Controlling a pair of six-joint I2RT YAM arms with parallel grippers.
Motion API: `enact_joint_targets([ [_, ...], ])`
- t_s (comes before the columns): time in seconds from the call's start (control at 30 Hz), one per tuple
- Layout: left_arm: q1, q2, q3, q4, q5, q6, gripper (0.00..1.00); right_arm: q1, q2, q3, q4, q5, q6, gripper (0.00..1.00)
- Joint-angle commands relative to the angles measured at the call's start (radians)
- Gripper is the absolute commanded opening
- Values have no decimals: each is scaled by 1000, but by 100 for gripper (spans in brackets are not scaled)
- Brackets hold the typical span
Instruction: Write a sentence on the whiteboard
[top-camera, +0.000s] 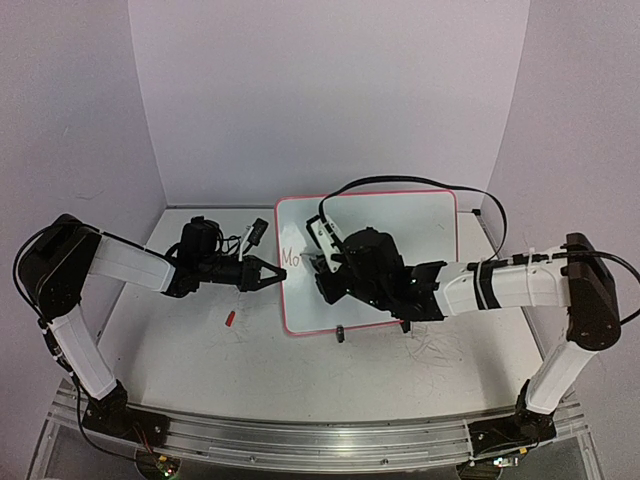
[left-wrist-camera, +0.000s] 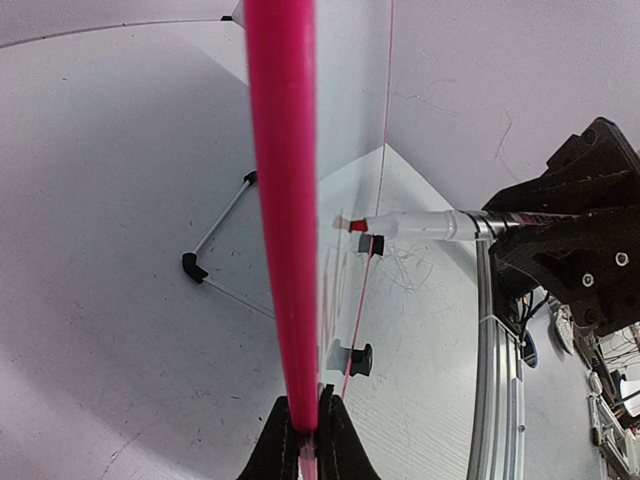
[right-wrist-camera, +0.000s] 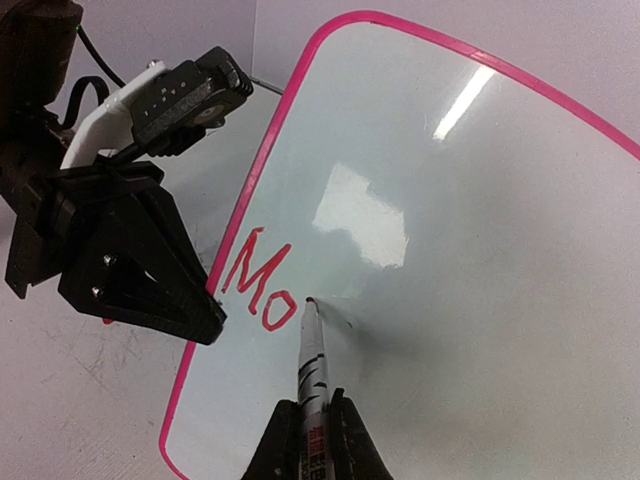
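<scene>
I see left gripper (top-camera: 276, 274) pinched on whiteboard (top-camera: 400, 225) rim, right gripper (right-wrist-camera: 313, 428) clamping marker (right-wrist-camera: 312, 355), tip at red "Mo" (right-wrist-camera: 258, 285), scuffed white table (top-camera: 190, 350), plain pale walls (top-camera: 330, 90).

whiteboard (right-wrist-camera: 480, 260): red handwritten letters (right-wrist-camera: 258, 285) reading "Mo", close to its left rim (a capital M, then a small o, both leaning slightly).
marker (right-wrist-camera: 314, 375): dark printing along the barrel, too small to read from here.

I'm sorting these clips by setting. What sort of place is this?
Probably a robot test booth: plain walls enclose a scuffed table, with a metal mounting rail along its near edge.
</scene>
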Motion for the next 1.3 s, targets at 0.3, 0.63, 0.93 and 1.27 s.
enact_joint_targets([
  [0.3,-8,-36,18,-9,-18,33,0,-3,-7,8,-11,40,18,0],
  [0.63,-7,-34,21,-12,-20,34,0,-3,-20,-23,-24,26,34,0],
  [0.93,-8,-29,27,-16,-18,35,0,-1,-30,-50,-30,18,71,0],
  [1.27,-8,-27,30,-21,-18,36,0,-2,-36,-59,-30,17,78,0],
])
